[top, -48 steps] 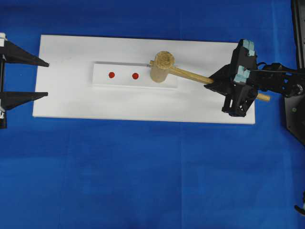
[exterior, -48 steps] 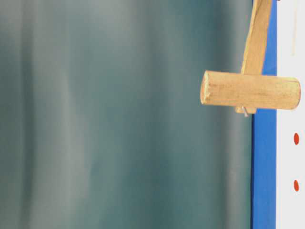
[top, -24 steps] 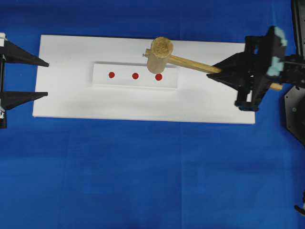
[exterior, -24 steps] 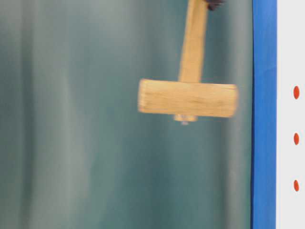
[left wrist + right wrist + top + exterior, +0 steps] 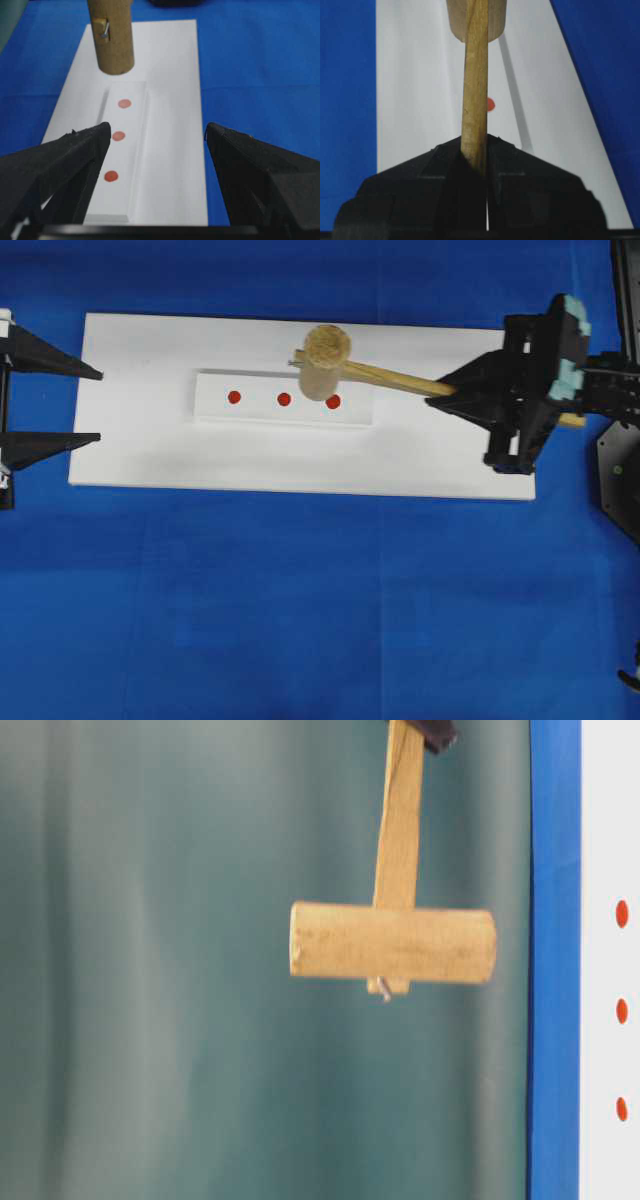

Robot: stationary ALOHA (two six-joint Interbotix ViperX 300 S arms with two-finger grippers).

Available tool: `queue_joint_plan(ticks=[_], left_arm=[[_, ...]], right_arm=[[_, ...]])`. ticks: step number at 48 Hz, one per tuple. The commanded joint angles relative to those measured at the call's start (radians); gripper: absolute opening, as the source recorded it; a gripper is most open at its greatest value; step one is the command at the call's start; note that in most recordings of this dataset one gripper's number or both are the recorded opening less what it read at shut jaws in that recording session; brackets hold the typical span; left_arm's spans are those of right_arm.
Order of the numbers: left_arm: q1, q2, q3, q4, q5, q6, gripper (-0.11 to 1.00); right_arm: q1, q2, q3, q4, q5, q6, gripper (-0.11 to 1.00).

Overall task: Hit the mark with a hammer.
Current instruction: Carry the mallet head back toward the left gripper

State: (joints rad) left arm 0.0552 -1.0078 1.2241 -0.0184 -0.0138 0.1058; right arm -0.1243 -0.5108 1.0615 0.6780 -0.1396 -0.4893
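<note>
My right claw is clamped on the hammer far down the handle, so I get a long swing arc. The head is raised clear of the white board, hanging over the raised strip just beside the red dot nearest me; I judge that's the mark. Gripping edge-on keeps the flat handle from twisting. My left claw sits apart at the far end of the board, holding nothing, clear of the swing.
</note>
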Motion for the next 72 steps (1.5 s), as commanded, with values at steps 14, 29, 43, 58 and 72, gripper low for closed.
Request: queue_joint_plan(ticks=[14, 29, 43, 58, 72], left_arm=[[0.002, 0.011, -0.012, -0.002, -0.008, -0.002, 0.74], [0.002, 0.009, -0.011, 0.000, -0.008, -0.002, 0.74], [0.011, 0.017, -0.011, -0.002, -0.038, -0.003, 0.75], [0.038, 0.189, -0.012, -0.002, -0.253, -0.048, 0.87], [0.048, 0.419, -0.081, -0.003, -0.411, -0.089, 0.94]], right_arm=[[0.020, 0.207, -0.222, -0.018, -0.006, -0.002, 0.02], [0.037, 0.360, -0.385, -0.041, 0.026, -0.002, 0.02], [0.044, 0.373, -0.396, -0.054, 0.028, -0.002, 0.02], [0.044, 0.373, -0.397, -0.066, 0.023, -0.002, 0.02], [0.046, 0.373, -0.397, -0.066, 0.023, -0.002, 0.02]])
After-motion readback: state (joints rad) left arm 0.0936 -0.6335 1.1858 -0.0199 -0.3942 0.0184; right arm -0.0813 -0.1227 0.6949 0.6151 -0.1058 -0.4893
